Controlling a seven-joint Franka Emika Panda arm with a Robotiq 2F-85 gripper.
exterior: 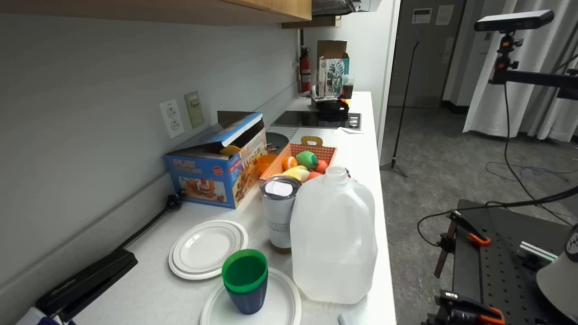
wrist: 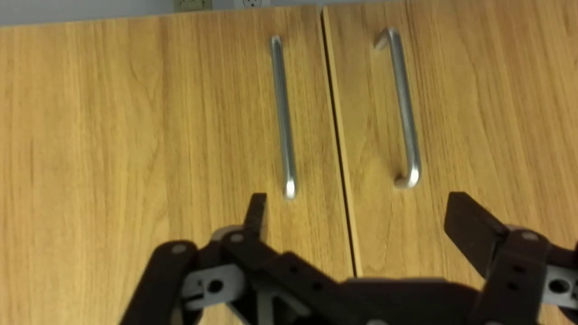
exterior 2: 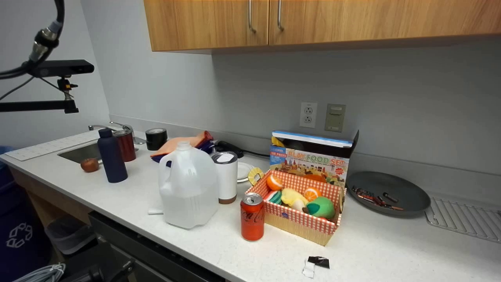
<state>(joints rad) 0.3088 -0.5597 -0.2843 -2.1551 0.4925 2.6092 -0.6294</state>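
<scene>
In the wrist view my gripper (wrist: 357, 203) is open, with its two dark fingers wide apart and nothing between them. It faces two wooden cabinet doors that meet at a narrow dark gap. A metal bar handle (wrist: 283, 117) on the left door ends just above and right of the left finger. Another bar handle (wrist: 405, 113) on the right door stands above and left of the right finger. Neither finger visibly touches a handle. The gripper is out of view in both exterior views. The wooden cabinet (exterior 2: 332, 23) and its handles (exterior 2: 251, 15) hang above the counter.
The counter bears a translucent jug (exterior 2: 188, 184), white tumbler (exterior 2: 227, 176), red can (exterior 2: 252, 219), checkered basket (exterior 2: 289, 221) of toy food, toy box (exterior: 203, 180), dark pan (exterior 2: 391, 192) and blue bottle (exterior 2: 112, 156). A green cup (exterior: 245, 271) stands on a plate (exterior: 284, 307).
</scene>
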